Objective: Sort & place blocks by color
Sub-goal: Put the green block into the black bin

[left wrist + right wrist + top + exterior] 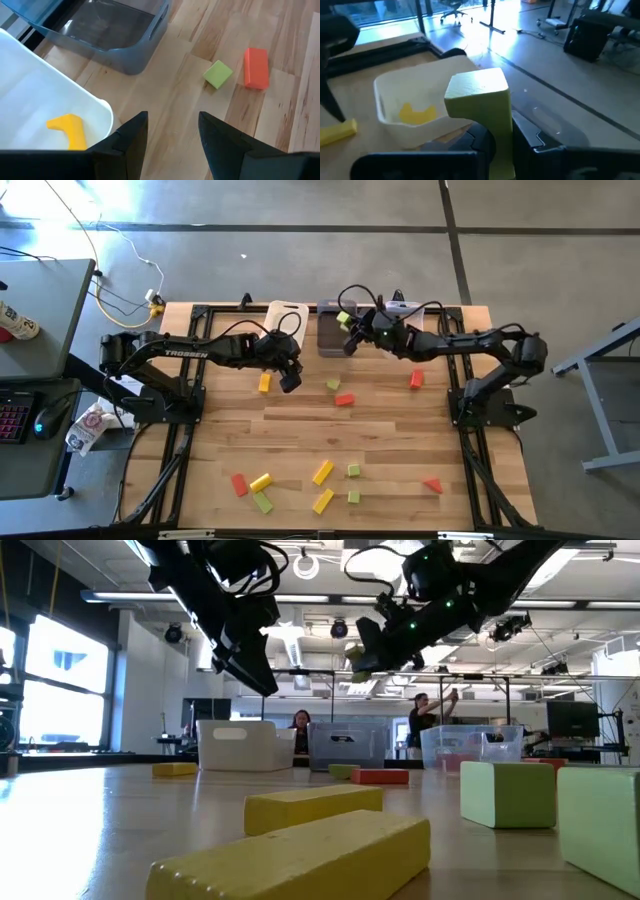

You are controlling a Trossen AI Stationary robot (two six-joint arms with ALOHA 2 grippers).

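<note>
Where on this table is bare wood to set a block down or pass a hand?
The widest free patch is mid-table, between the red block and the front cluster around a yellow block. Bare wood also lies between that cluster and the red wedge. The back edge is crowded: white bin, grey bin, left claw, right claw holding a green block.

Bright, uneven daylight fills the room. Sun glare washes the floor (60, 205) in the high view and whitens the windows (520, 10) beyond the right fingers. The nearest yellow blocks (300, 850) look soft, out of focus.
</note>
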